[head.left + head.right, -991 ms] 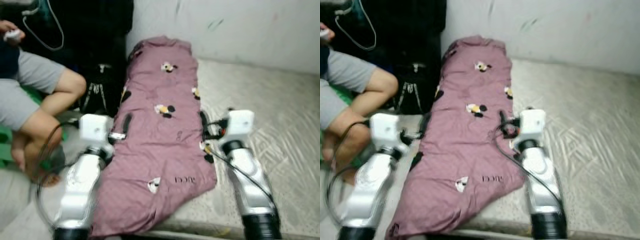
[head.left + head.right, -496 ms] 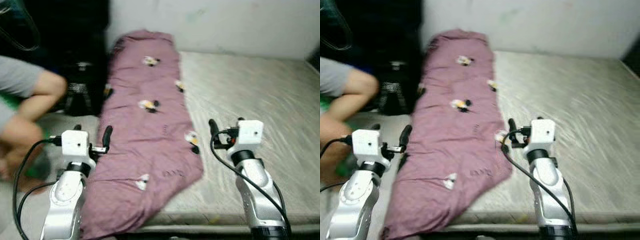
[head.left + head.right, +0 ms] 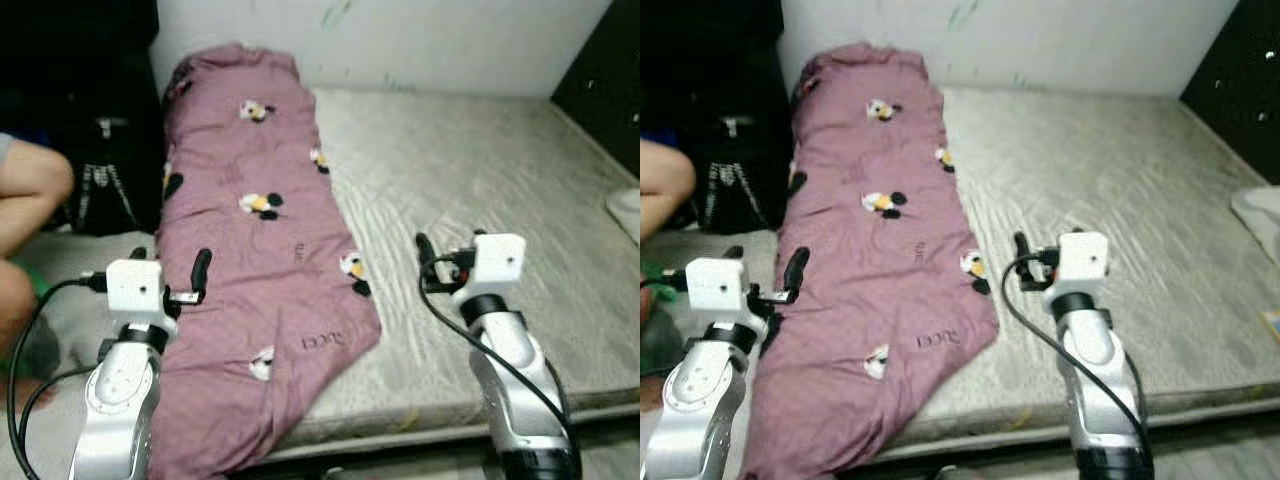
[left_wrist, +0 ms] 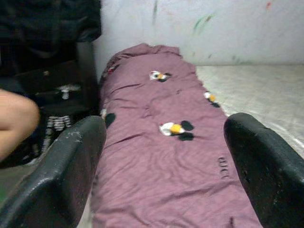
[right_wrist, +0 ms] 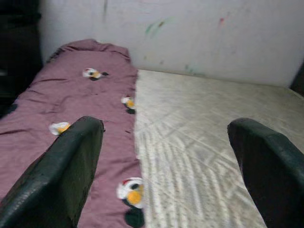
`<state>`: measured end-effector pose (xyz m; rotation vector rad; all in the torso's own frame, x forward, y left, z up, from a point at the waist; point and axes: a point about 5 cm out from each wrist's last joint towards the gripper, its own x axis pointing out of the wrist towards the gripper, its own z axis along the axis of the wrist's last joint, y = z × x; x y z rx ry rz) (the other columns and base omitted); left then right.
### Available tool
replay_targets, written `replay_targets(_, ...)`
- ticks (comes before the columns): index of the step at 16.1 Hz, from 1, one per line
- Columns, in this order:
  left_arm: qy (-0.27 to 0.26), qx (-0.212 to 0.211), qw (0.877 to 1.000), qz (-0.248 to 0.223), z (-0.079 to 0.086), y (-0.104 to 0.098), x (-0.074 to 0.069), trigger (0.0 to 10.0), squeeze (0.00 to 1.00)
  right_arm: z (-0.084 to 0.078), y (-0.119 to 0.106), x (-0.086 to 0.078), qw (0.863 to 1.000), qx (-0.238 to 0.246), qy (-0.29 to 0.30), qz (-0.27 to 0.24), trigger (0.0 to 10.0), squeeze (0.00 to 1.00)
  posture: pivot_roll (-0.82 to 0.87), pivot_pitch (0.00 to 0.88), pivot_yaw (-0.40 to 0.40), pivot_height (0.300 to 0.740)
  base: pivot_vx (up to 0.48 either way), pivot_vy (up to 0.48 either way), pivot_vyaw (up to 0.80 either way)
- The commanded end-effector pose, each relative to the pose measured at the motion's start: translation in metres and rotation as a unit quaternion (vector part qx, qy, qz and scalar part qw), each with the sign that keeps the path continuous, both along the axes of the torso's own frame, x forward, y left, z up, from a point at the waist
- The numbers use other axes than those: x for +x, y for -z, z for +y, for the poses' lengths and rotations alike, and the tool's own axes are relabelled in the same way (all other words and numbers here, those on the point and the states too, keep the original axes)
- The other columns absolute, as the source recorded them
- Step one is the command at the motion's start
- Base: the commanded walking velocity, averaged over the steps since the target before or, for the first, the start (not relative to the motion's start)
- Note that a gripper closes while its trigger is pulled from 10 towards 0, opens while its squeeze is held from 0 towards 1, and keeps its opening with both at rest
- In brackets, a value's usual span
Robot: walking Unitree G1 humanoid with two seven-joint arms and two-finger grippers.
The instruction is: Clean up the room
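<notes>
Left eye view has the robot standing at the foot of a bed (image 3: 480, 190) with both arms raised and nothing held, so the step in hand looks like lining up on the purple blanket (image 3: 250, 250) before taking hold of it. The blanket lies in a long folded strip down the robot's left side of the bare grey mattress, its near end drooping over the bed's edge.

The left gripper (image 4: 166, 156) hovers over the blanket's left edge with its fingers spread wide; the right gripper (image 5: 164, 161) hangs over the bare mattress just beside the blanket's right edge, fingers likewise apart. Next, I judge, each gripper must come down and pinch an edge of the cloth (thin fabric lying flat will be awkward to catch).

A marked white wall (image 3: 430, 40) runs behind the bed. Dark bags (image 3: 100, 170) sit to the left, where a seated person's knee (image 3: 30, 195) shows.
</notes>
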<state>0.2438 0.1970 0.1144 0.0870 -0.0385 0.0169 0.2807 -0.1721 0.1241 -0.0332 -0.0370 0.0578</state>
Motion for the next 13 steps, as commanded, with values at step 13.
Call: replay_targets(13,-0.004,-0.021,1.0,-0.008,-0.01,-0.006,0.008,10.0,0.0,0.007,-0.008,0.005,1.0,-0.005,-0.028,-0.013,10.0,0.0,-0.06,0.051,-0.084,0.605,0.0,0.0,0.0)
